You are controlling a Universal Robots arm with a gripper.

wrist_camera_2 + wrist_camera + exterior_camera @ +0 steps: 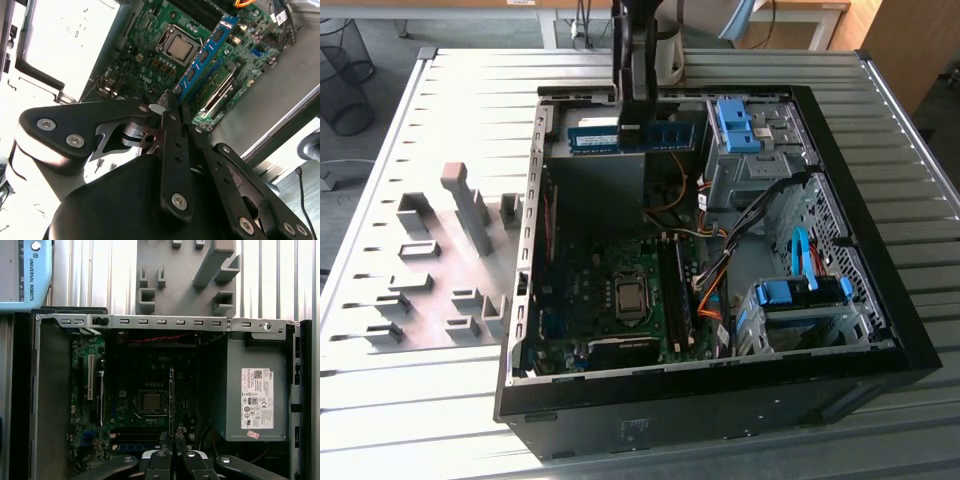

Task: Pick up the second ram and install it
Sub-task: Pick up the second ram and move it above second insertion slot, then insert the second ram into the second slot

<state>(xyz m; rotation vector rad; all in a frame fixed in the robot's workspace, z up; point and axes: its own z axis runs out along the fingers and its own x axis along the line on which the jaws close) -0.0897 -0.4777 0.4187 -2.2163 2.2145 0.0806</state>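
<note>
Links of black bolted metal form my tool point(171, 99), clamped on the second ram point(205, 55), a flat blue-green stick with black chips, held level on its edge above the open black case point(720, 420). Below lie the green motherboard point(85, 405) with its square silver processor point(150, 401) and a grey box point(240, 355) bearing a white printed label. My arm point(635, 50) moves sideways. Beyond, grey holder blocks point(460, 240) stand on the ribbed metal surface point(420, 400).
</note>
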